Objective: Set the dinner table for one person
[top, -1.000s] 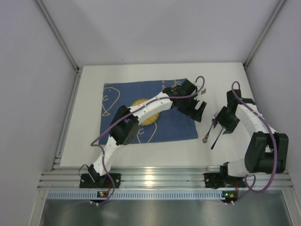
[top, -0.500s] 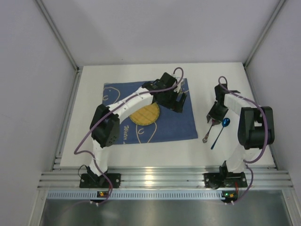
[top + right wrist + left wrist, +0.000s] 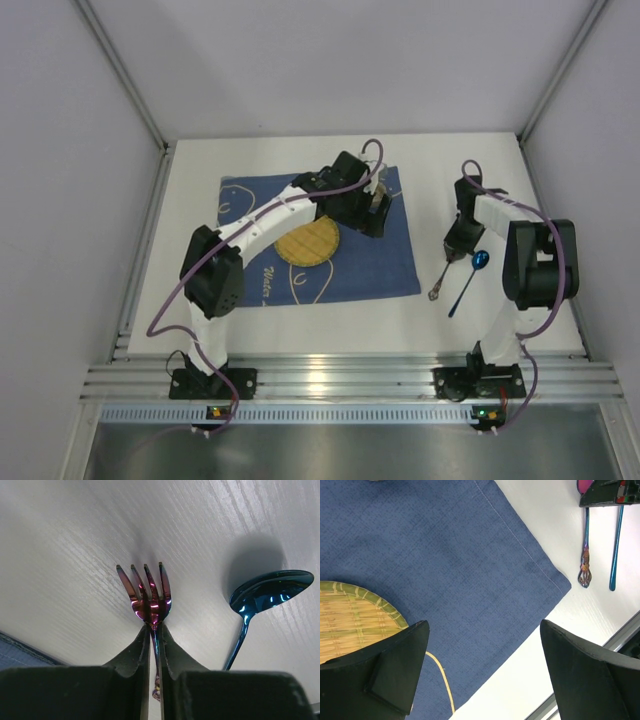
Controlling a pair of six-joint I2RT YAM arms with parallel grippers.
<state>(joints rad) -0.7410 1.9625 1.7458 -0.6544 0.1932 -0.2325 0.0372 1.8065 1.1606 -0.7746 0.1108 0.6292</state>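
Starting at the left, we see the matte white surface [image 3: 185, 250] spanning the enclosure floor, with a bare strip beside the blue cloth mat [image 3: 370, 268]. The mat is woven and hemmed, with cream looping lines and small writing we cannot read. A round yellow woven-look plate [image 3: 307, 242] lies on it. The left gripper [image 3: 484, 626] hangs wide open over the mat beside the plate, holding nothing. On open white past the mat's edge, the right gripper [image 3: 154, 630] pinches an iridescent fork [image 3: 147, 597] at its neck. A glossy blue spoon [image 3: 270, 592] lies just to the right.
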